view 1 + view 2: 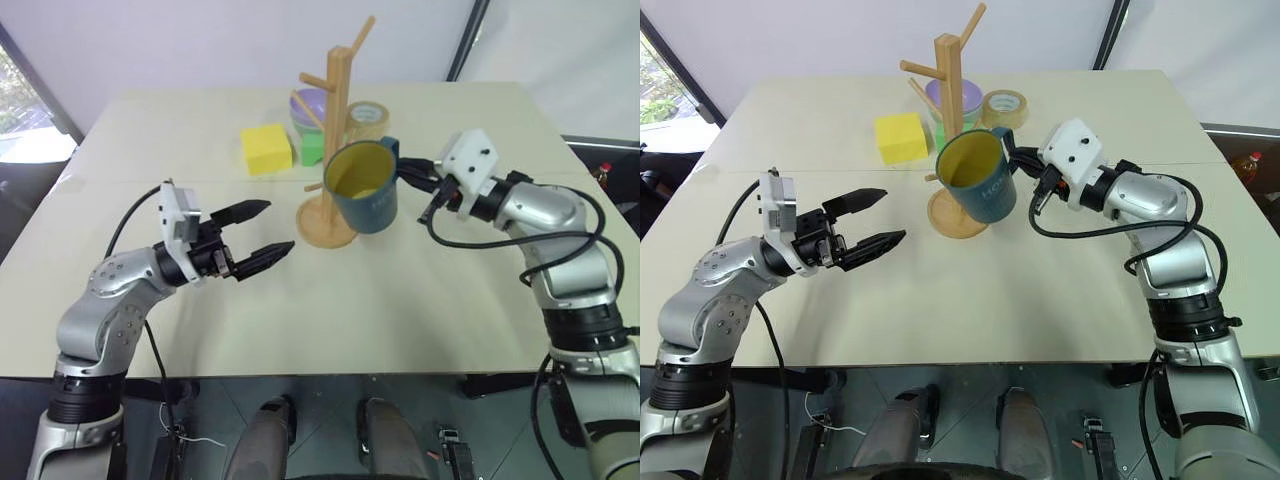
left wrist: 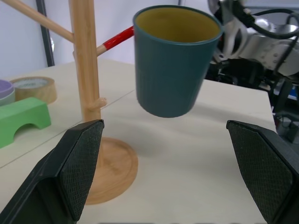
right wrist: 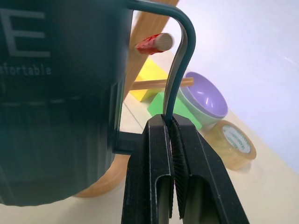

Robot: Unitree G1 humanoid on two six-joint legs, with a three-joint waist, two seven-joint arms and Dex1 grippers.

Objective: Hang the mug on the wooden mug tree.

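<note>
Pale and nearly square, the tabletop point(image 1: 420, 300) stands before a white wall, and most of what it carries sits toward its far edge. We see the wooden mug tree point(image 1: 338, 120) upright on its round base about midway between the side edges, nearer the far edge than the near one. Our right gripper point(image 3: 172, 122) is clamped tight on the thin loop handle of the mug point(image 1: 362, 186) and holds it in the air, rim tilted toward the camera, just in front of the pole; the cup hides the lower pole and part of the base in the head views. A red-tipped peg point(image 3: 154, 44) shows within the opening of the handle's loop. Our left gripper point(image 1: 262, 230) hovers over the tabletop nearer its left edge, fingers spread wide and holding nothing, pointing at the tree's base.

Behind the tree lie a yellow block point(image 1: 266, 148), a green block point(image 1: 313, 148) partly covered by the pole, a purple bowl point(image 1: 312, 108) and a tape roll point(image 1: 368, 118). Lettering on the mug is cut off and only partly readable.
</note>
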